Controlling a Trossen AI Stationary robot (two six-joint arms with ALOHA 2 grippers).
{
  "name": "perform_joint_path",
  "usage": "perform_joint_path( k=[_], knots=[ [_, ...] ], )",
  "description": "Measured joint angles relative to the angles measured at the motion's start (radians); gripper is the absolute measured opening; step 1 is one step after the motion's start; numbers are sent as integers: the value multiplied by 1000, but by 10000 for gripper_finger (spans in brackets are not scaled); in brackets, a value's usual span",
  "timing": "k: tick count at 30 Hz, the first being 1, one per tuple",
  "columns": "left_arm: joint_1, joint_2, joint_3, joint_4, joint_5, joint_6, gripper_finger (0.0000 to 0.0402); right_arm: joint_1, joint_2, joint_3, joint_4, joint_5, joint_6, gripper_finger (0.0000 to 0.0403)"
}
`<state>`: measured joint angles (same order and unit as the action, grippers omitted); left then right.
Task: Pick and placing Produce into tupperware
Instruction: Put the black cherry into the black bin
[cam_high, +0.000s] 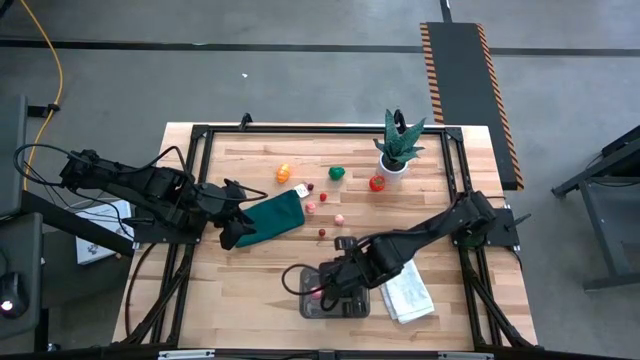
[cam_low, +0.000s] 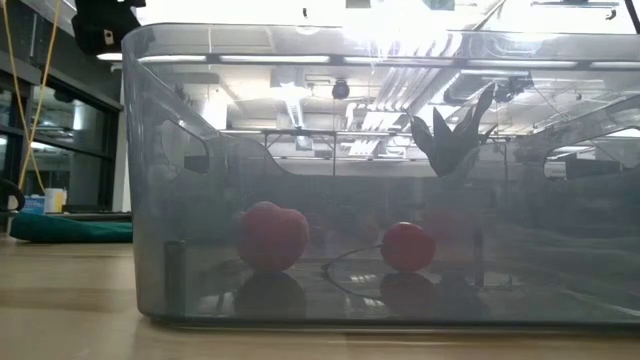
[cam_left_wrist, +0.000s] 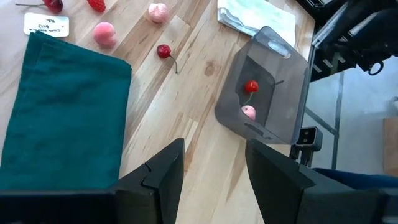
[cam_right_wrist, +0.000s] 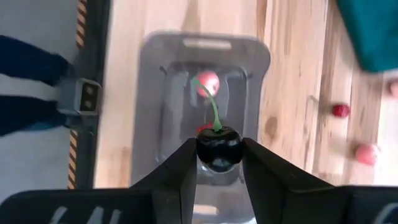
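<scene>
The right gripper hangs over the shallow clear greyish plastic tupperware near the front edge of the wooden tabletop, its fingers clamped on a dark red toy cherry with a green stem. Inside the container lie a pink toy fruit and a small red toy cherry. A folded white towel lies just beside the container, toward the right edge.

The left gripper waits with its fingers apart and empty, above the tabletop beside a dark green cloth. Next to the cloth's far corner sits a small white label; its writing is too small to read.

Other produce is scattered across the middle and back: an orange piece, a green piece, a red piece and a stemmed red cherry. A green spiky plant in a white pot stands near the back edge.
</scene>
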<state>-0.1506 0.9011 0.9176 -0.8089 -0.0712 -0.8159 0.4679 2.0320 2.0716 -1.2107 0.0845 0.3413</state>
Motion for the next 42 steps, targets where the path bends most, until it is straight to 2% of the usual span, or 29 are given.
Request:
perform_joint_path(
  k=[6,12,17,22,42],
  knots=[
    [0,0,0,0,-1,7,159,-8,-9,-30,85,10,-33,101],
    [0,0,0,-2,0,7,159,-25,-33,-230,213,-30,1,101],
    [0,0,0,-2,-1,10,159,-22,-100,-415,422,-63,73,101],
    [0,0,0,-2,0,18,159,-24,-127,-538,513,-70,122,101],
    [0,0,0,-2,0,18,159,-74,-123,-702,750,-118,140,101]
  ],
)
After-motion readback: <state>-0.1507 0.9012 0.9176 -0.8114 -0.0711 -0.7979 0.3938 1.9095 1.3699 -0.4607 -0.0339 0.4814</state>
